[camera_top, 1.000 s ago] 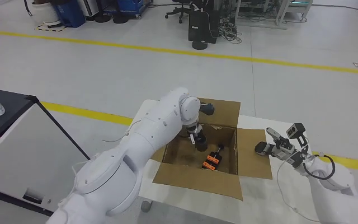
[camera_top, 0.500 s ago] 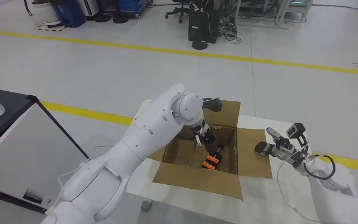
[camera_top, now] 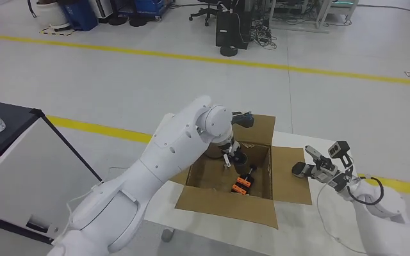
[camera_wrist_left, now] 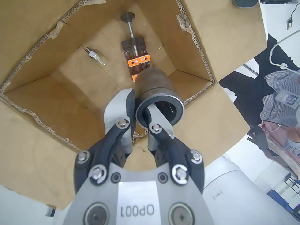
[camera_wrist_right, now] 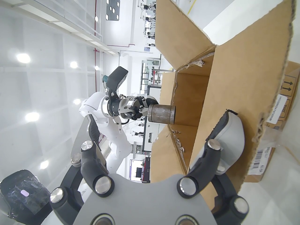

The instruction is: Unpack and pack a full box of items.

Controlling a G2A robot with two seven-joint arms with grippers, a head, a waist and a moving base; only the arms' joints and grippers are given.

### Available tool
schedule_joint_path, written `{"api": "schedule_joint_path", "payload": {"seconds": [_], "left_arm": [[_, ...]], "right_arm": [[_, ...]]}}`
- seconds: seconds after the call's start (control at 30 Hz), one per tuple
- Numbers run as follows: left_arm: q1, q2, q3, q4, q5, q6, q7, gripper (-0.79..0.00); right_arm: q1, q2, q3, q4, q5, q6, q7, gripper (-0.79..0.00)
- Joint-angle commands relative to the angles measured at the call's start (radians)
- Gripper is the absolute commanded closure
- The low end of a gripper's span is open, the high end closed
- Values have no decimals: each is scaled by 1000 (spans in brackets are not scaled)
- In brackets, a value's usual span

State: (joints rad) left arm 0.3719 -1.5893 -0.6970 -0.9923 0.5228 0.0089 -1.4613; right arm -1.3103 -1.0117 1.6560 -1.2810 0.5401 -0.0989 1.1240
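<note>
Item 1: cardboard box (camera_top: 224, 203), one, standing open on the white table (camera_top: 301, 225), all four flaps folded outward, with torn corrugated edges at the corners. Item 2: dark steel cylinder (camera_wrist_left: 154, 86), one, hollow with a thick-rimmed open end, held in the air over the box opening and directly above one end of the vise, part of which it hides in the left wrist view. Item 3: left gripper (camera_wrist_left: 140, 105), one, clamped on the cylinder's wall, one finger inside the bore and the other pressed against the outside. Item 4: orange-and-black vise (camera_wrist_left: 136, 54), one, lying flat on the box floor, its long screw ending in a black knob that points toward a box wall. Item 5: small metal fitting (camera_wrist_left: 96, 56), one, lying on the box floor beside the vise and apart from it; it looks like a threaded part in brass and steel, though its kind is hard to make out. Loose contents on the box floor: two. Item 6: right gripper (camera_top: 303, 164), one, fingers spread wide and holding nothing, positioned just beside the box's right-hand flap; in the right wrist view one fingertip lies against the flap's edge, and contact cannot be confirmed.
</note>
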Motion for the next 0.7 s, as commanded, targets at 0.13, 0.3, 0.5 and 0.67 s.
{"api": "schedule_joint_path", "payload": {"seconds": [0.13,0.3,0.5,0.67], "left_arm": [[0,0,0,0,0,0,0,0],[0,0,0,0,0,0,0,0],[0,0,0,0,0,0,0,0],[10,17,-23,-42,47,37,-3,0]], "right_arm": [[0,0,0,0,0,0,0,-785],[0,0,0,0,0,0,0,-785],[0,0,0,0,0,0,0,-785],[0,0,0,0,0,0,0,-785]]}}
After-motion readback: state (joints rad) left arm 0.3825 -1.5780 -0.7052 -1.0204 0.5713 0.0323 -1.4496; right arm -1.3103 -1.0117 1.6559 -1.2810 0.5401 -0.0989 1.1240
